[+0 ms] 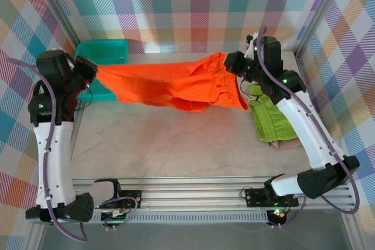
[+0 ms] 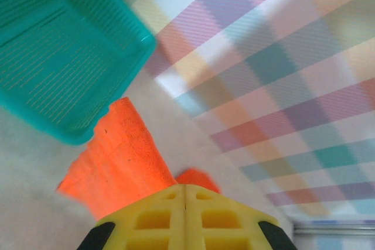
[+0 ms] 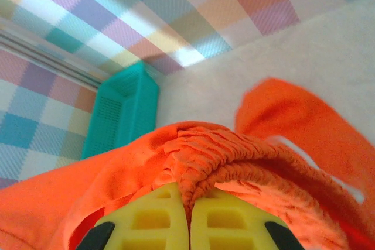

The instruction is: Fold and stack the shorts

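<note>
1. In the left wrist view, the left gripper [image 2: 185, 187] has its yellow ribbed fingers pressed together. They are clenched on one end of the orange shorts [image 2: 120, 156], which fan out from the seam toward 11 o'clock.
2. In the right wrist view, the right gripper [image 3: 188, 190] is likewise clamped tight. It pinches the gathered elastic waistband [image 3: 205, 150], whose puckered ridges bunch just above the fingertips.
3. From above, the orange shorts [image 1: 170, 86] hang as a sagging band between the left gripper [image 1: 94, 74] at 9 o'clock and the right gripper [image 1: 234, 65] at 2 o'clock. The cloth is thin and limp, with soft creases, and its belly droops toward the table [image 1: 176, 144]. I cannot tell whether it touches.
4. At 3 o'clock the green shorts [image 1: 266, 118] lie folded into a rough rectangle. A pinkish edge beneath them is probably the pink shorts [image 1: 286, 144].
5. The teal basket [image 1: 102, 51], rigid plastic mesh, sits at 10 o'clock behind the left gripper.
6. Judgement: this is the last pair, spread out ready to be laid down.
   - Next it needs lowering flat on the bare felt-like table, with tension kept even so the cloth does not bunch.
   - Then it needs folding and placing on the green pair.
</note>
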Robot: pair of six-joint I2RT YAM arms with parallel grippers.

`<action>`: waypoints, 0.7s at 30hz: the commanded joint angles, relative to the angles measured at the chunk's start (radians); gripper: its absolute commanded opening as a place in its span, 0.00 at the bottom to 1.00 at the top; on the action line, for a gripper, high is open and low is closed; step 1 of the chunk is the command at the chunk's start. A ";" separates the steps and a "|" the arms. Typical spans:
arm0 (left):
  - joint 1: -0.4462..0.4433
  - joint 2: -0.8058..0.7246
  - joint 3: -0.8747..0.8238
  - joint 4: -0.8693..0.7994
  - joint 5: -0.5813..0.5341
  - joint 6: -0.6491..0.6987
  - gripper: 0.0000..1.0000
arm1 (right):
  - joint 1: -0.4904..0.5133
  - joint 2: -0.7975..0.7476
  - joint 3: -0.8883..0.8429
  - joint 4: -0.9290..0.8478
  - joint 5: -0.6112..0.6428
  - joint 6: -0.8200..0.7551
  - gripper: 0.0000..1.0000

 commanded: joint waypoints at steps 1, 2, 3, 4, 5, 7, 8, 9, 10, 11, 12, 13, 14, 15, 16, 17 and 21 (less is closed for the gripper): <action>0.013 0.059 0.139 -0.017 0.027 0.025 0.00 | -0.007 0.043 0.119 -0.024 -0.054 -0.077 0.00; 0.013 0.074 0.172 -0.014 0.031 0.024 0.00 | -0.008 0.057 0.148 -0.022 -0.067 -0.081 0.00; 0.013 0.092 0.212 -0.010 0.034 0.024 0.00 | -0.007 0.072 0.177 -0.016 -0.076 -0.087 0.00; 0.013 0.107 0.245 -0.006 0.035 0.023 0.00 | -0.007 0.090 0.205 -0.011 -0.085 -0.090 0.00; 0.013 0.123 0.275 -0.002 0.031 0.025 0.00 | -0.007 0.109 0.230 -0.009 -0.094 -0.093 0.00; 0.013 0.166 0.347 0.002 0.015 0.028 0.00 | -0.007 0.164 0.309 -0.012 -0.117 -0.111 0.00; 0.013 0.190 0.382 0.002 0.007 0.029 0.00 | -0.007 0.191 0.350 -0.013 -0.128 -0.118 0.00; 0.013 0.220 0.421 0.000 0.003 0.030 0.00 | -0.007 0.226 0.403 -0.014 -0.140 -0.124 0.00; 0.013 0.248 0.461 -0.003 0.002 0.030 0.00 | -0.007 0.264 0.463 -0.018 -0.151 -0.129 0.00; 0.013 0.279 0.494 -0.002 0.004 0.030 0.00 | -0.008 0.300 0.520 -0.027 -0.152 -0.136 0.00; 0.013 0.313 0.530 0.002 0.008 0.030 0.00 | -0.009 0.345 0.594 -0.037 -0.151 -0.140 0.00; 0.014 0.346 0.565 0.005 0.002 0.030 0.00 | -0.010 0.397 0.680 -0.049 -0.151 -0.145 0.00; 0.013 0.377 0.598 0.005 -0.006 0.032 0.00 | -0.013 0.446 0.759 -0.062 -0.151 -0.149 0.00; 0.013 0.413 0.645 0.000 -0.015 0.033 0.00 | -0.017 0.508 0.859 -0.077 -0.157 -0.145 0.00; 0.013 0.460 0.701 -0.011 -0.025 0.037 0.00 | -0.025 0.568 0.955 -0.082 -0.171 -0.136 0.00; 0.014 0.499 0.753 -0.024 -0.030 0.039 0.00 | -0.036 0.616 1.031 -0.078 -0.190 -0.123 0.00; 0.017 0.681 1.026 -0.073 -0.034 0.031 0.00 | -0.112 0.697 1.126 0.052 -0.246 -0.006 0.00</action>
